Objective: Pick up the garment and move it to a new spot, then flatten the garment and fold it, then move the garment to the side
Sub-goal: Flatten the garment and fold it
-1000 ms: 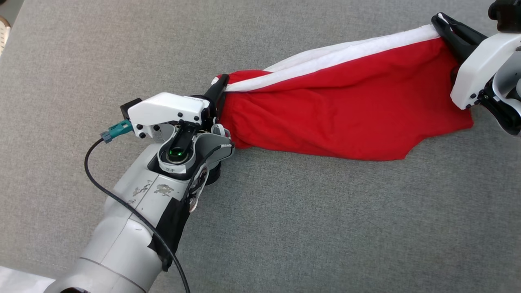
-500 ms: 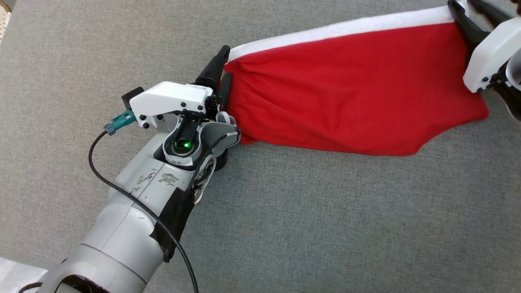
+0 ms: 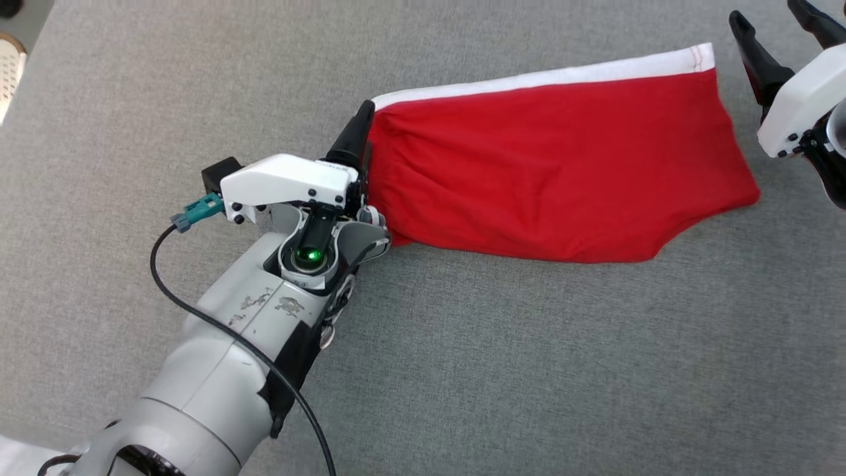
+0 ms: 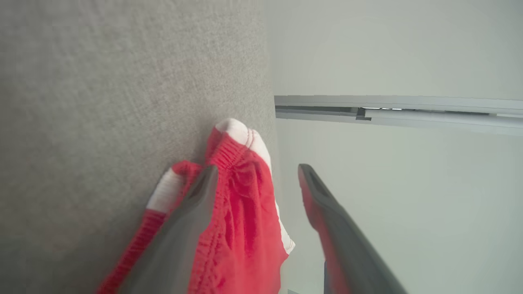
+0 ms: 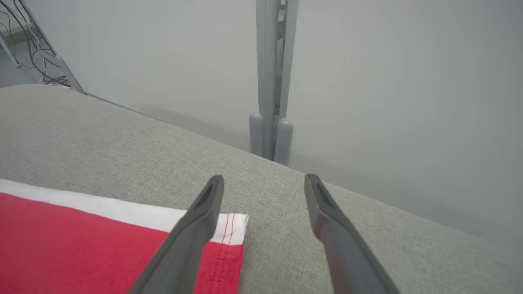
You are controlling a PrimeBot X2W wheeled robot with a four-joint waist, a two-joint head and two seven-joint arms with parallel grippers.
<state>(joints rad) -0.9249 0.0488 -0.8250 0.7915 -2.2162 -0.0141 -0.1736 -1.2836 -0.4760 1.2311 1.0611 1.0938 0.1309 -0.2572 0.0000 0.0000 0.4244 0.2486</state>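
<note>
1. Garment [image 3: 562,172]: red shorts with a white side stripe. They lie flat on the grey surface [image 3: 462,370], with the long axis running from 9 o'clock to 2 o'clock across the upper head view. The white stripe faces 12 o'clock, the waistband faces 9 o'clock and the leg hem faces 2 o'clock. They lie folded in half and not bunched, so I judge the new spot reached and the folding under way.

2. Left claw [image 4: 256,171]: jaws wide apart and clamping nothing. It sits at the garment's 9 o'clock end. In my left wrist view the gathered red edge lies against one finger [image 4: 192,204], and the other finger stands clear of it. I judge it is placed there because that end is a corner to pull taut.

3. Right claw [image 3: 767,16]: jaws wide apart and empty. It hovers just off the garment's 2 o'clock corner, apart from the cloth. In my right wrist view the stitched hem corner lies beside one finger, on the surface.

4. Cable [image 3: 158,277]: black, looping at 8 o'clock of my left wrist, well clear of the garment.

5. Judgement: some creases remain near the 9 o'clock end, so smoothing comes before the next fold.
</note>
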